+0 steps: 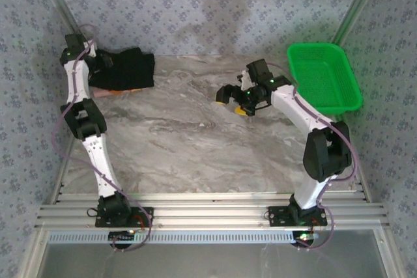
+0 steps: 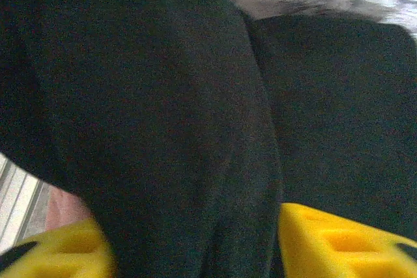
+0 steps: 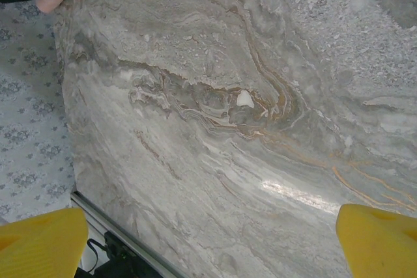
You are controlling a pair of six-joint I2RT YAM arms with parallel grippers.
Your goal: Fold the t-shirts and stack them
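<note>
Folded black cloth t-shirt [image 1: 130, 69] sits at the grey marbled surface's [image 1: 195, 141] far-left corner.
Left arm's yellow fingers [image 2: 332, 242] stand apart astride its fold, salmon-pink shirt [image 2: 62, 208] peeking beneath; right fingers [image 3: 45, 245] gape over marble.

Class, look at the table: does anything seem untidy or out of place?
The black shirt at the far-left corner is rumpled, not flat, and the pink shirt pokes out unevenly beneath its near edge.

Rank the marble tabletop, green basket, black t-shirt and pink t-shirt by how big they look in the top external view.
1. Marble tabletop.
2. Green basket.
3. Black t-shirt, folded, somewhat smaller than the basket.
4. Pink t-shirt, just a sliver under the black one.
</note>
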